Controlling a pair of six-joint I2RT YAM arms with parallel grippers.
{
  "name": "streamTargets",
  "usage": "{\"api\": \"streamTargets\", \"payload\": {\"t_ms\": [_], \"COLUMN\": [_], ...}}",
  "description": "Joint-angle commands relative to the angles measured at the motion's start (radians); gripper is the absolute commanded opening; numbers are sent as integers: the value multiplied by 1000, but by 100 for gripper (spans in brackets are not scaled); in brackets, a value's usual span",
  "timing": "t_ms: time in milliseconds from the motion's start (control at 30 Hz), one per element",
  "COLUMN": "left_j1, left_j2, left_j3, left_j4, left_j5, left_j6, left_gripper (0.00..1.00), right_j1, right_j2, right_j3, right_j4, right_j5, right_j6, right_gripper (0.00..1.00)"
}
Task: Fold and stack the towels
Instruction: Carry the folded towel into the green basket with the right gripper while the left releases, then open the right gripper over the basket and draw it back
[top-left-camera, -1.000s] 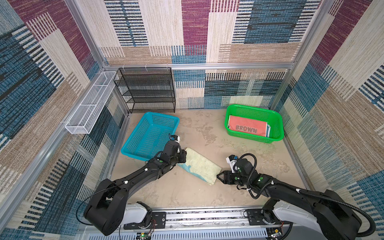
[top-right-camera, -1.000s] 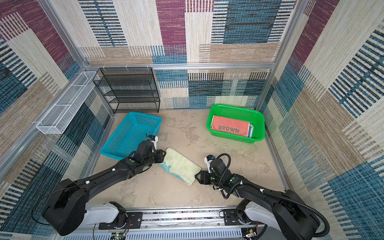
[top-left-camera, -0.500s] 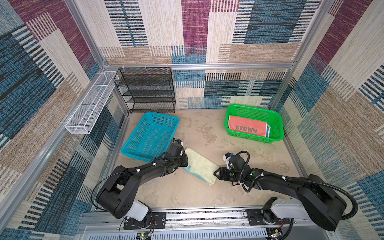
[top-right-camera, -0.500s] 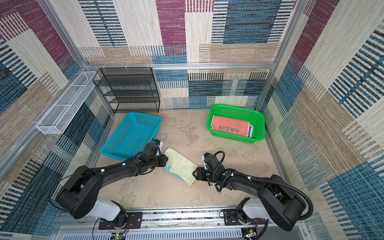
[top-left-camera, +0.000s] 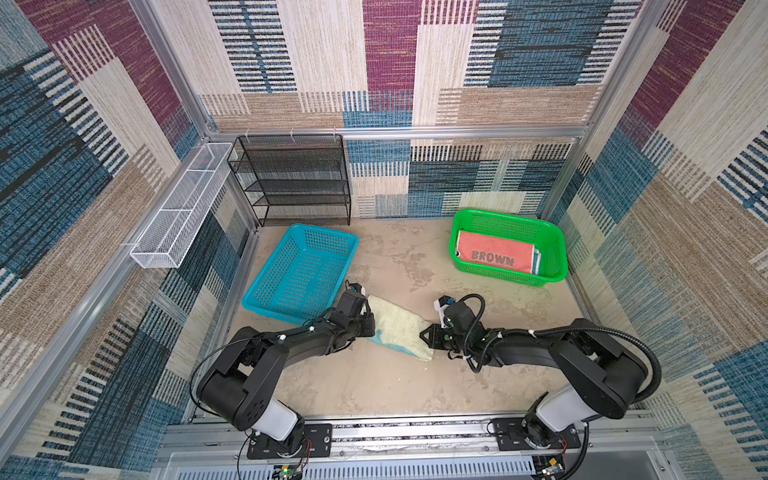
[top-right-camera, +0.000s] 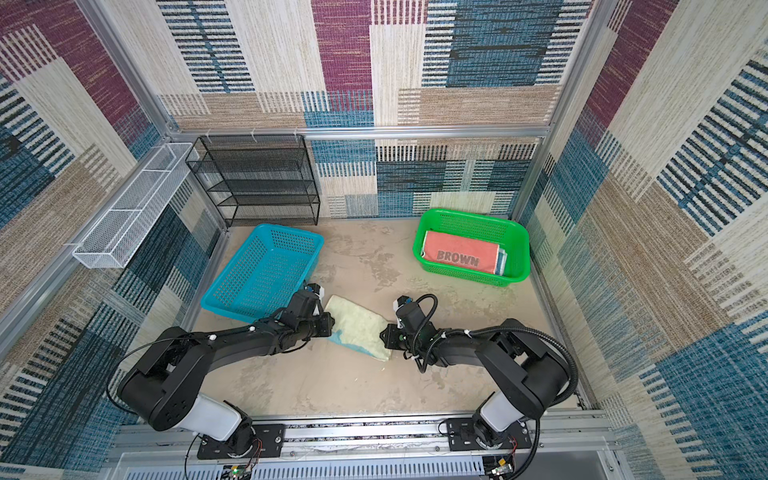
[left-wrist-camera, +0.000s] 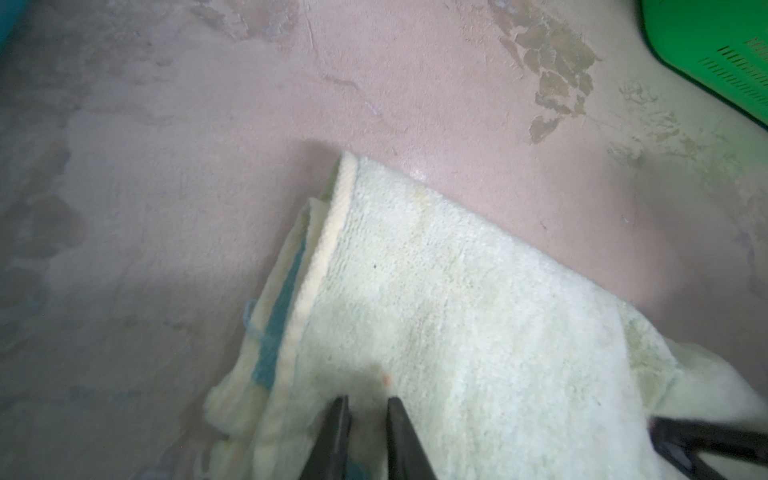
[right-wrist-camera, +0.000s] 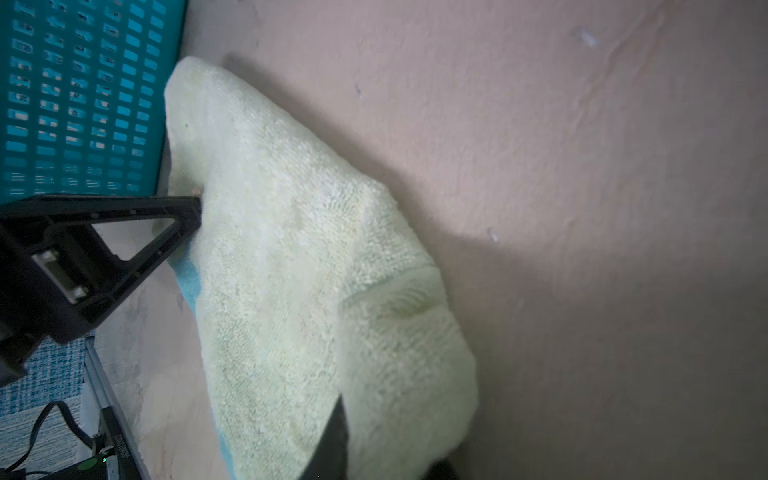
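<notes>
Front edge: aluminium rail carries both arm bases. Beyond it, the tabletop is matte beige with mottled, flaky brown patches; a few pale specks show in the right wrist view.

Mid-table: the cream towel lies folded on a diagonal, with a blue stripe showing along its lower layer. The left gripper is at one short end, its fingers nearly together with terry pinched between them. The right gripper is clamped on the opposite end, where the cloth bunches.

Just beyond the left gripper: the blue basket, its corner close to the towel. Far right: the green basket holds the coral towel, folded and lettered BROWN, with more folded cloth edges under it.

Back wall: black mesh shelf. Left wall: white wire tray. The walls are woven patchwork in blue, maroon and tan.
</notes>
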Motion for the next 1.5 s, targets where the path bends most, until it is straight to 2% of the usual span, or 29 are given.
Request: {"api": "streamTargets", "payload": {"t_ms": [0, 100, 200, 300, 367, 467, 633, 967, 1100, 1267, 1467], "left_j1": [0, 0, 1, 0, 0, 0, 1, 2, 2, 2, 2], "left_j2": [-5, -19, -39, -64, -80, -102, -122, -137, -129, -116, -126], "left_j3": [2, 9, 24, 35, 39, 38, 46, 53, 68, 88, 98], "left_j4": [-15, -25, -55, -76, -86, -87, -115, -143, -160, -186, -214], "left_j5": [-5, -4, -13, -21, -20, -12, -30, -53, -56, -56, -77], "left_j6": [-8, -2, 8, 26, 34, 38, 42, 36, 40, 44, 54], "left_gripper": [25, 35, 58, 68, 71, 73, 73, 73, 73, 73, 73], "right_j1": [-1, -6, -34, -94, -141, -206, -281, -511, -600, -697, -767], "right_j2": [26, 38, 61, 103, 133, 178, 226, 349, 373, 393, 403], "right_j3": [39, 126, 234, 352, 425, 553, 753, 1130, 1189, 1211, 1186], "right_j4": [-16, -92, -211, -323, -390, -487, -610, -802, -843, -876, -885], "right_j5": [47, 100, 135, 87, 52, 17, 43, -10, -2, 110, 211], "right_j6": [-74, -163, -280, -407, -477, -576, -708, -817, -837, -863, -884], "right_gripper": [0, 0, 0, 0, 0, 0, 0, 0, 0, 0, 0]}}
